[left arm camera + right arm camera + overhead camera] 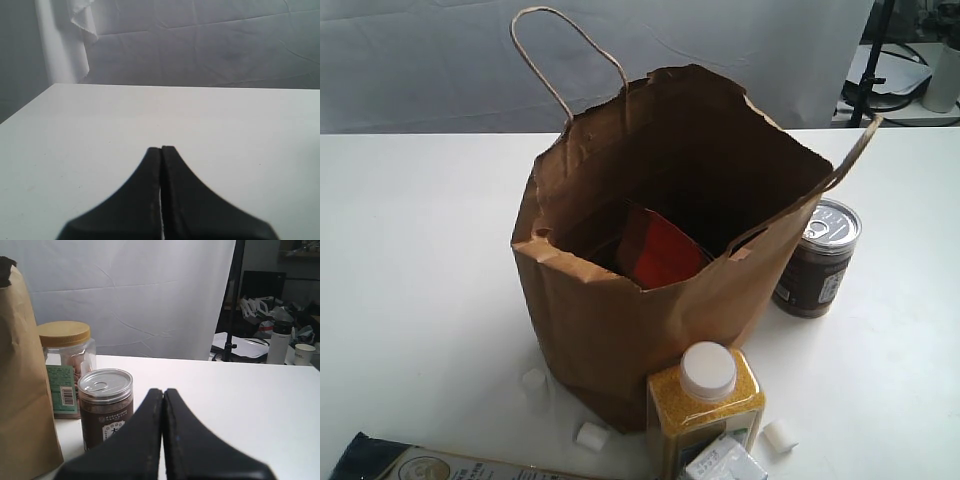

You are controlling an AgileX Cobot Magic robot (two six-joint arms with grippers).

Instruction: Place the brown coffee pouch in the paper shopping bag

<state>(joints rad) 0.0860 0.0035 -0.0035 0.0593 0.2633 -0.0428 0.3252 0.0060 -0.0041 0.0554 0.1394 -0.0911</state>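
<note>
We see the paper shopping bag (620, 330) standing open in the middle of the white table (410, 250). The brown coffee pouch (660, 250) is inside it, toward the near wall, with its orange-red label facing up and out of the mouth. Its long axis looks tilted and propped up rather than flat, though the bag hides its base. The left gripper (161, 148) has its jaws pressed together on nothing and looks over bare tabletop, with no bag in its view. The right gripper (163, 390) is likewise closed and empty, well above the table, looking past a dark can with a silver pull-tab lid (106, 405) that stands just right of the bag. Neither arm shows in the exterior view, so we judge both to be well clear of the bag. The right one is the nearer, since the bag's wall fills the edge of its view. To us the placement looks done, and nothing calls for a further reach into the bag.
</note>
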